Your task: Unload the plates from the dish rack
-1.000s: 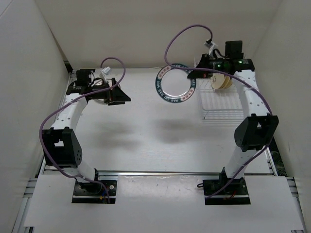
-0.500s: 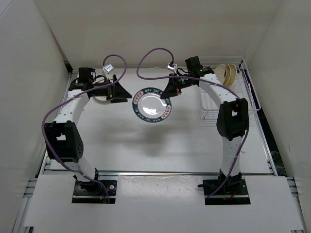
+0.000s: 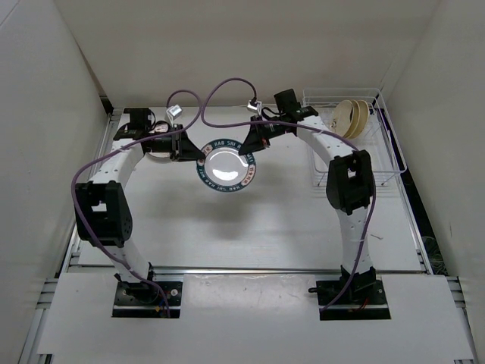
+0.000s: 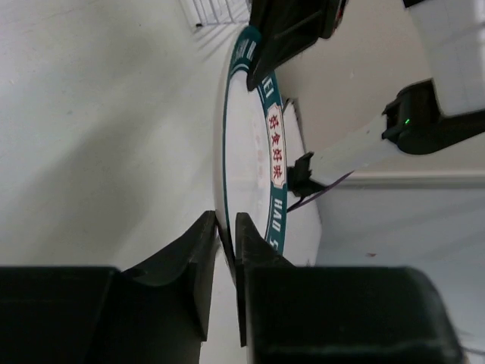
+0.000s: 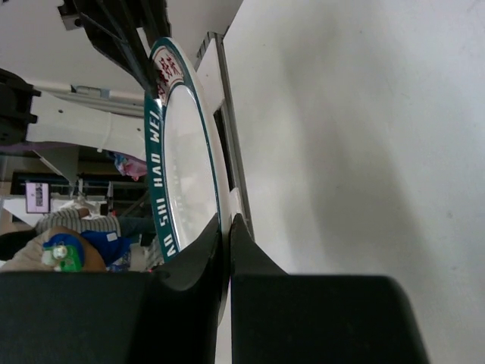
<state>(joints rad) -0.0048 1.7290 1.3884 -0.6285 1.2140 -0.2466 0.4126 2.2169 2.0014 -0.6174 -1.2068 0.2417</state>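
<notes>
Above the worktop (image 3: 250,227), midway along its far edge, the overhead view shows a green-rimmed plate (image 3: 224,165) hanging clear of the surface between the two arms. The left gripper (image 3: 198,157) meets the plate's left rim and the right gripper (image 3: 247,149) meets its far right rim, so both have hold of the one plate. The dish rack (image 3: 391,144) stands in the far right corner of the worktop, well apart from the held plate. A few tan plates (image 3: 351,118) stand on edge at the rack's far end.

From the left wrist, the green-rimmed plate (image 4: 250,152) appears edge-on, its band of lettering running along the rim. The left gripper (image 4: 226,235) is clenched on the near rim, one black finger on each face with the thin edge pinched between them. At the plate's opposite rim the right gripper (image 4: 261,54) clamps on from the other side. A bit of white wire from the dish rack (image 4: 216,10) shows beyond it, on the worktop (image 4: 91,114).

From the right wrist, the plate (image 5: 186,167) again stands edge-on, glossy face to the left. The right gripper (image 5: 226,227) is clamped tight on its near rim. At the far rim, the black left gripper (image 5: 148,53) grips it. The worktop (image 5: 364,152) fills the right side.
</notes>
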